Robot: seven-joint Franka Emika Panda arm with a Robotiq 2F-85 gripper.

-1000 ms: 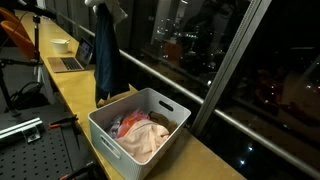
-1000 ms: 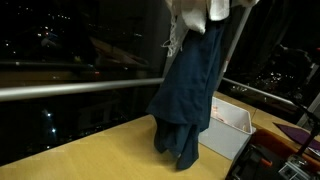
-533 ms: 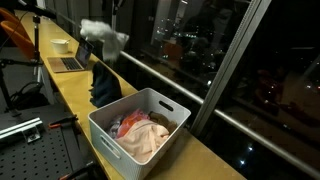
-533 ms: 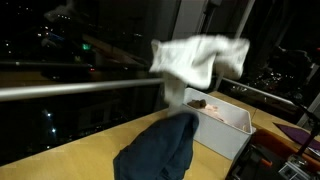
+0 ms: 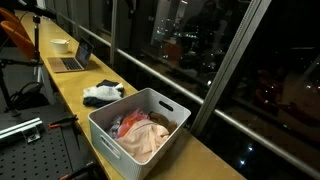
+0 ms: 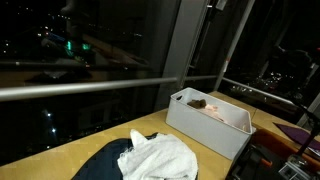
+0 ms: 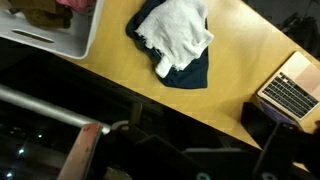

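Night-dark windows backed a long yellow wooden counter (image 5: 70, 88). Claw: fully open, its fingers showing at the bottom of the wrist view. Directly under the wrist camera, a white cloth (image 7: 175, 28) lay crumpled on top of a dark blue garment (image 7: 192, 72). Both rested flat on the counter just beside the white bin (image 5: 108, 140), apart from its wall. Mixed clothes, pink and tan among them, filled the bin. Well beyond the bin, past the heap, stood an open laptop (image 5: 70, 60), with a pale bowl (image 5: 61, 45) farther from the bin again
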